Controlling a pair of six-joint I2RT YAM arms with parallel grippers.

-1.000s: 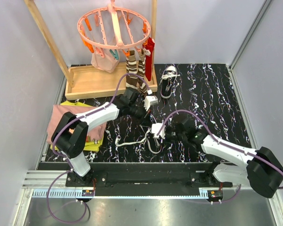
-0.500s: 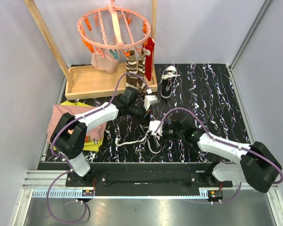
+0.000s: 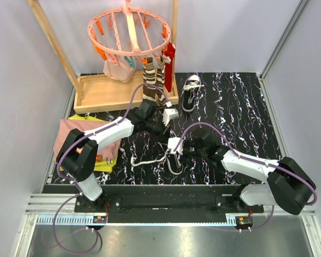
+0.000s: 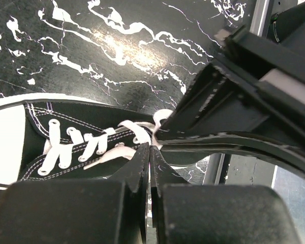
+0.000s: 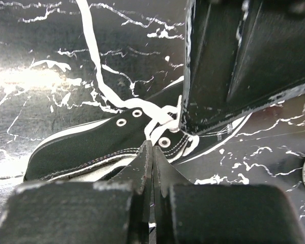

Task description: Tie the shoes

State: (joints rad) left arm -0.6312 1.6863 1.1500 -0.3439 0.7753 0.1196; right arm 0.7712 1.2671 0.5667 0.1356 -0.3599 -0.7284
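Note:
One black shoe (image 4: 66,127) with white laces (image 4: 66,150) lies on the dark marbled table under both grippers; the top view mostly hides it. My left gripper (image 4: 149,148) is shut, its tips resting by the top eyelets. My right gripper (image 5: 152,145) is shut too, tips at the shoe's collar (image 5: 86,147) beside an eyelet. Whether either pinches a lace does not show. In the top view the left gripper (image 3: 166,136) and right gripper (image 3: 169,144) nearly meet. Loose lace ends (image 3: 150,160) trail toward the near edge. The second shoe (image 3: 191,90) stands at the back.
A wooden rack (image 3: 112,91) at the back left carries a pink round peg hanger (image 3: 129,32) with brown striped socks (image 3: 152,83) and a red cloth (image 3: 169,59). Folded pink and yellow clothes (image 3: 88,140) lie at the left. Grey walls close in both sides.
The right arm has stretched leftward, bringing its gripper closer to the shoe and the left gripper. The left arm has hardly moved. Both grippers stayed shut.

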